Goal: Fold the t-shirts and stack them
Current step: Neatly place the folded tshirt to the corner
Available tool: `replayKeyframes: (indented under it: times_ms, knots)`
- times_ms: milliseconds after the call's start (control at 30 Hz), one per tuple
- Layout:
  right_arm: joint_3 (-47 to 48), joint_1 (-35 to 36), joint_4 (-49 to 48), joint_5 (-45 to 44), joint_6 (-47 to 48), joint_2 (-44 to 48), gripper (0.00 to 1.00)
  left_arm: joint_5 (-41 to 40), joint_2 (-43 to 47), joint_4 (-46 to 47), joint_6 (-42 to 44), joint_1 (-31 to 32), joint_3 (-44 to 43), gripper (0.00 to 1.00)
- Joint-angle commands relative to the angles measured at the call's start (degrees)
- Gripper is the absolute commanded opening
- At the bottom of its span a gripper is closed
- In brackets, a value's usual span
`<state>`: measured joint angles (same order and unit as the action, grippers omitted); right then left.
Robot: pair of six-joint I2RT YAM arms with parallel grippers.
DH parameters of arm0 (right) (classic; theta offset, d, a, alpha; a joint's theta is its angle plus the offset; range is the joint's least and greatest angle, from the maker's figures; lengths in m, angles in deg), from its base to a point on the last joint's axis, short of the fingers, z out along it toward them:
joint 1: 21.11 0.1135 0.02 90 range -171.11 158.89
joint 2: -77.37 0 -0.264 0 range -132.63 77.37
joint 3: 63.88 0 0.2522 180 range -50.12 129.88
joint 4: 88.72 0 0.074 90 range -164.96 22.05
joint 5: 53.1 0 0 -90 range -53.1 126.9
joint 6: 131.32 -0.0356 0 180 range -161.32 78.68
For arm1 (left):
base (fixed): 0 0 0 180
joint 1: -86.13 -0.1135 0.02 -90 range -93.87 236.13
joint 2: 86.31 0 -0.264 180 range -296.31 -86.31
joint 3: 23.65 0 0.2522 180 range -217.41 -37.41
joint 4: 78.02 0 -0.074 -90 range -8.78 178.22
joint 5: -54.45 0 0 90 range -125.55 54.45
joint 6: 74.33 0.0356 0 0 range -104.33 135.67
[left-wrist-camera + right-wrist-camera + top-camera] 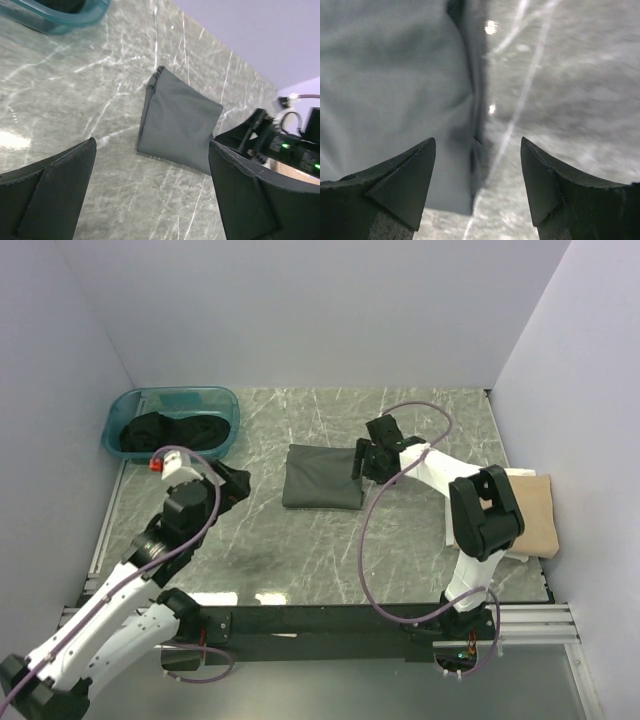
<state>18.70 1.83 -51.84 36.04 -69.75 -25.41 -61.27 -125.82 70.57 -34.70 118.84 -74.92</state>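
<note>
Spread and empty, the right tool straddles the right edge of the folded grey t-shirt, one finger over cloth, one over bare surface, nearer than the spread left tool.

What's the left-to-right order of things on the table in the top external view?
Teal tub holding black t-shirts → left gripper, open → folded dark grey t-shirt → right gripper, open at that shirt's right edge → tan t-shirt, far right.
</note>
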Motion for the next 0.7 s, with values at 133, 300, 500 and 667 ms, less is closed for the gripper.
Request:
replayKeyframes:
  times_ms: [133,300,500,667]
  knots:
    - [7.55,2.63,-0.53,-1.33,-0.23,-7.34,0.75,-3.29,7.07,-0.99,-1.48,0.25,1.83,0.99]
    - [10.37,4.66,2.01,-4.84,-0.67,-10.68,0.73,-2.59,7.25,-0.45,-1.84,0.25,3.68,0.99]
    - [11.51,6.59,5.18,-7.75,-1.81,-13.23,0.62,-3.82,5.06,-3.35,-1.49,0.25,1.48,1.0]
    - [11.69,7.91,6.86,-8.72,-1.28,-14.55,0.22,-3.2,6.1,-2.74,-1.13,0.25,2.09,0.99]
